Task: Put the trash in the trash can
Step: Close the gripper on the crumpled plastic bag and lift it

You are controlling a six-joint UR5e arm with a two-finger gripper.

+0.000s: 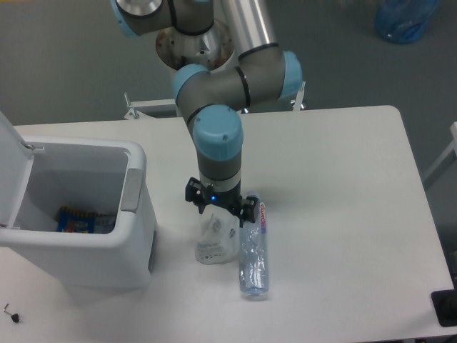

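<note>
A small crumpled clear wrapper [213, 243] lies on the white table, just right of the trash can [78, 214]. Touching its right side lies a crushed clear bottle [254, 250], cap end and red-lettered label at the far end. My gripper [221, 209] hangs open directly over the wrapper's far end, one finger on each side of it, low above the table. The trash can stands at the left with its lid swung open; a blue and orange packet [77, 221] lies inside.
A blue plastic sack [405, 20] sits on the floor at the top right. The robot's base column [193, 86] stands behind the table's far edge. A black object [446, 307] is at the table's near right corner.
</note>
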